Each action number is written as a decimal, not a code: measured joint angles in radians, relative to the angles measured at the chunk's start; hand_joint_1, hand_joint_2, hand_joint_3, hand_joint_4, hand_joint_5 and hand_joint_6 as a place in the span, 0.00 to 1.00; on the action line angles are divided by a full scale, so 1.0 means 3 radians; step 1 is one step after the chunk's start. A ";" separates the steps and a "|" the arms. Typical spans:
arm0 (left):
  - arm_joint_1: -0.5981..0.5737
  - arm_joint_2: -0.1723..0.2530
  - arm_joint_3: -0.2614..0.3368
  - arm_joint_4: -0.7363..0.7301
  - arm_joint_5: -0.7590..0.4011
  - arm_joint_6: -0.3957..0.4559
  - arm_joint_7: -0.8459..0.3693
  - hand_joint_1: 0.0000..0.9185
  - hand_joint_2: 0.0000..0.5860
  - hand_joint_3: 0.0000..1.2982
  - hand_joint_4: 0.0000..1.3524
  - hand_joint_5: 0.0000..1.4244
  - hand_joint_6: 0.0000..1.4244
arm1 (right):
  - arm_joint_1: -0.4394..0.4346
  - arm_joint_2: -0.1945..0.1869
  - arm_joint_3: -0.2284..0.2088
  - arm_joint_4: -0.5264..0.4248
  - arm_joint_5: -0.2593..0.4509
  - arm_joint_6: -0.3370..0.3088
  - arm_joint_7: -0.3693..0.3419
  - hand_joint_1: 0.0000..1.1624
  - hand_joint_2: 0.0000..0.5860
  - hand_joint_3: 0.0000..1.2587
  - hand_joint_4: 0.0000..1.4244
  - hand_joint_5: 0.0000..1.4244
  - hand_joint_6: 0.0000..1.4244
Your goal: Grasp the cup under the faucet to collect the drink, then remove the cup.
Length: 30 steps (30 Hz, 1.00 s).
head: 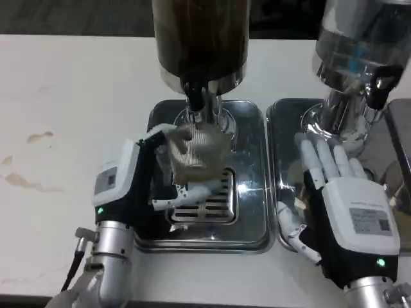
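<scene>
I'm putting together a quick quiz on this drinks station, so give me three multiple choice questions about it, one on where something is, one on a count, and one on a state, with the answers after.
1. Where is the cup?
A. Under the faucet of the dark drink dispenser
B. On the bare table at the far left
C. Under the clear dispenser

2. How many metal drip trays lie side by side under the two dispensers?
A. One
B. Two
C. Four

3. What is the right hand doing?
A. Gripping the cup
B. Pressing a faucet lever
C. Lying open over the right tray, holding nothing

Answers:
1. A, the left hand holds the cup right below the dark dispenser's faucet, over the left tray.
2. B, one tray sits beneath each dispenser.
3. C, its fingers are spread in front of the clear dispenser with nothing between them.
</scene>
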 measured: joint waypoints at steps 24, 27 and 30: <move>-0.0054 -0.0040 -0.0276 0.0105 0.0015 0.0058 0.0060 0.27 0.06 0.13 0.17 0.29 0.22 | 0.0050 0.0057 -0.0016 -0.0017 0.0003 0.0002 -0.0004 0.11 0.92 0.01 0.00 0.00 0.03; -0.0027 -0.0020 -0.0275 0.0082 0.0004 0.0018 0.0046 0.22 0.06 0.10 0.12 0.24 0.16 | 0.0046 0.0057 -0.0018 -0.0012 0.0006 -0.0004 -0.0004 0.11 0.92 0.01 0.00 0.00 0.03; 0.0023 0.0005 -0.0275 0.0024 0.0005 -0.0008 0.0050 0.17 0.06 0.09 0.11 0.23 0.15 | 0.0024 0.0057 -0.0019 0.0000 0.0009 -0.0008 -0.0004 0.11 0.92 0.01 0.00 0.00 0.03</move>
